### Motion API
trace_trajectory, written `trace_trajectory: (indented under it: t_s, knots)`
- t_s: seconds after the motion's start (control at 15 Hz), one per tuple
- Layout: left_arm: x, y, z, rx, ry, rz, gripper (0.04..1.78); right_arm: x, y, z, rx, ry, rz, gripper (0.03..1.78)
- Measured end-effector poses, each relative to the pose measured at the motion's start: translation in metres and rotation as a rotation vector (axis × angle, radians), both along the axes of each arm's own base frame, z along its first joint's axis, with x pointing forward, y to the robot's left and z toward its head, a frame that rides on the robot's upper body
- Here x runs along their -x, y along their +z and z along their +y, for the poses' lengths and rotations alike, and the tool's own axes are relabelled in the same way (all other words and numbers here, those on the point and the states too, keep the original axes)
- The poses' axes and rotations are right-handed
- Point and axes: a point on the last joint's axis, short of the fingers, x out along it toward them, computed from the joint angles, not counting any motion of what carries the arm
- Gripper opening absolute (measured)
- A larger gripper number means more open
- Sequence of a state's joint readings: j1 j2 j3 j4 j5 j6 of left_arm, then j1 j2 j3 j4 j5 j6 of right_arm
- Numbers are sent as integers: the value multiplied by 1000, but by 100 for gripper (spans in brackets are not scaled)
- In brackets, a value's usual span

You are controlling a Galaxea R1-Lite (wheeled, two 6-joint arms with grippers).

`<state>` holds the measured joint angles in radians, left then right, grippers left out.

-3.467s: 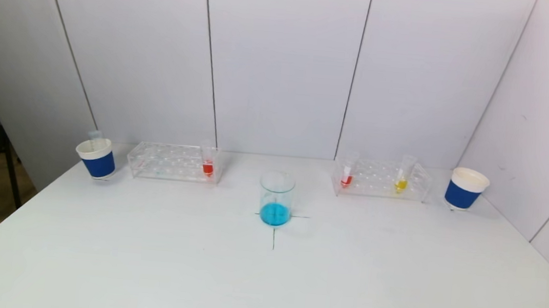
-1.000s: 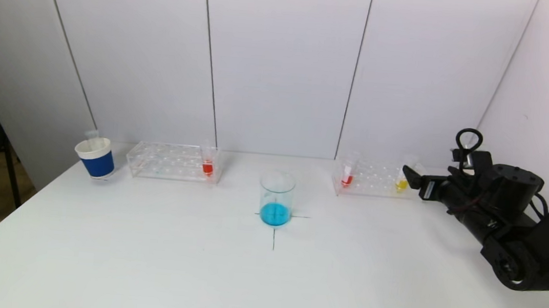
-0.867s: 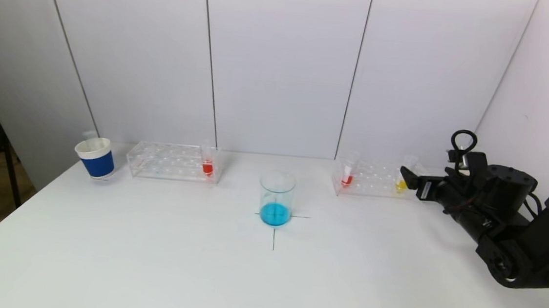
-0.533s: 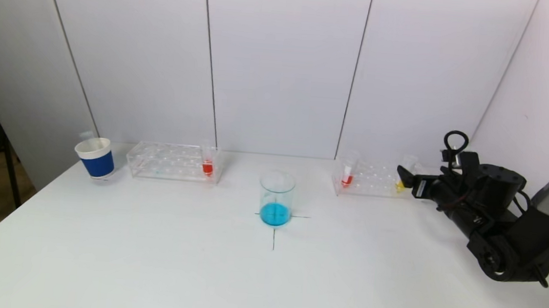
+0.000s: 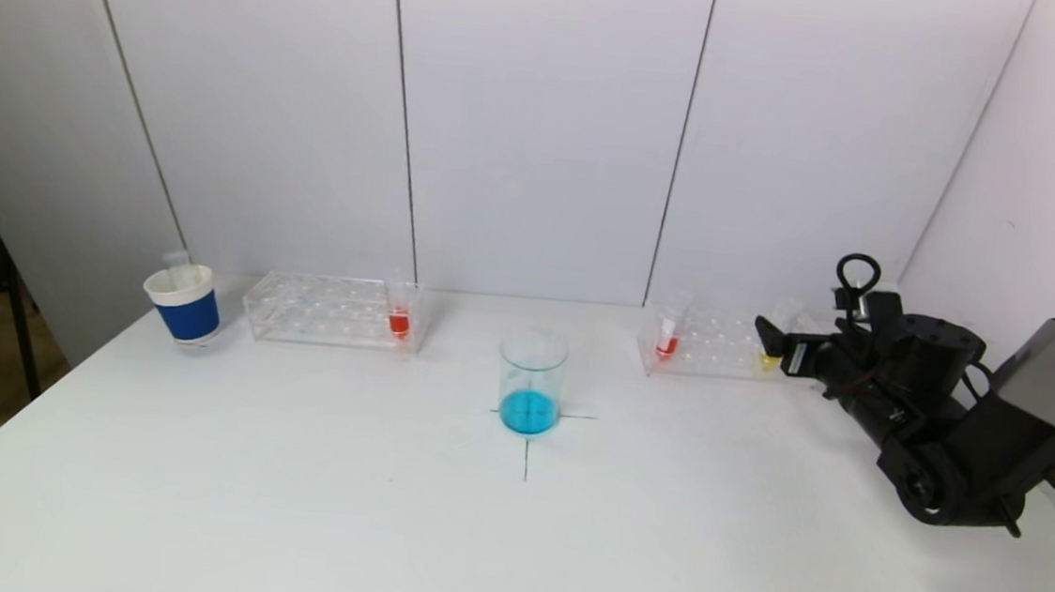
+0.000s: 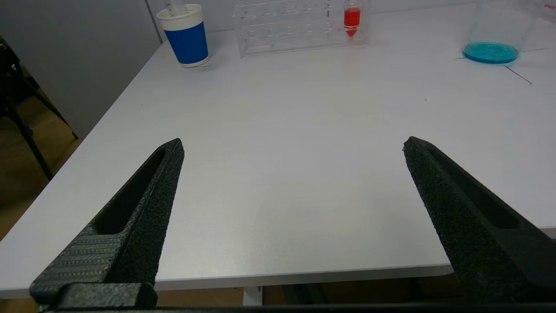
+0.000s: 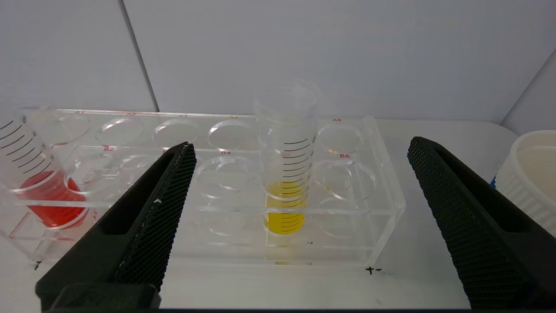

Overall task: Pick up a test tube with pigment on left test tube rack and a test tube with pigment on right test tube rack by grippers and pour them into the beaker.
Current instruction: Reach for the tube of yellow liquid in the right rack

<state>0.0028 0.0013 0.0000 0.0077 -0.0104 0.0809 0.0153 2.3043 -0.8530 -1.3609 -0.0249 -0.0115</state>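
A glass beaker point(image 5: 531, 381) with blue liquid stands mid-table on a cross mark. The left rack point(image 5: 319, 313) holds one red tube point(image 5: 400, 312). The right rack point(image 5: 712, 348) holds a red tube point(image 5: 667, 337) and a yellow tube point(image 5: 777, 327). My right gripper point(image 5: 771, 342) is open at the right rack's right end. In the right wrist view the gripper point(image 7: 302, 143) has its fingers wide apart, with the yellow tube point(image 7: 284, 174) upright in the rack point(image 7: 384, 204) between and beyond them, untouched. My left gripper point(image 6: 293, 141) is open and empty over the table's near edge.
A blue and white paper cup point(image 5: 183, 304) stands left of the left rack. Another cup point(image 7: 527, 174) stands just right of the right rack, hidden behind my right arm in the head view. White walls close the back and right sides.
My right arm has come in from the right and moved left and forward to the yellow tube, now hiding the right cup. The tubes, racks and beaker have not moved.
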Motion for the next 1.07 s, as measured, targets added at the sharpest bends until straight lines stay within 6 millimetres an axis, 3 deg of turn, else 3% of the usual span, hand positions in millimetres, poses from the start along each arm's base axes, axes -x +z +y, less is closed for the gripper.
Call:
trace_trajectory:
  t_s: [0.6,1.07]
  knots:
    - [0,0,0,0,0,0,176,-23,-10,-2,2,-9,-25,177]
    - [0,0,0,0,1,0,176,-28,-16,1,5,-12,-24,177]
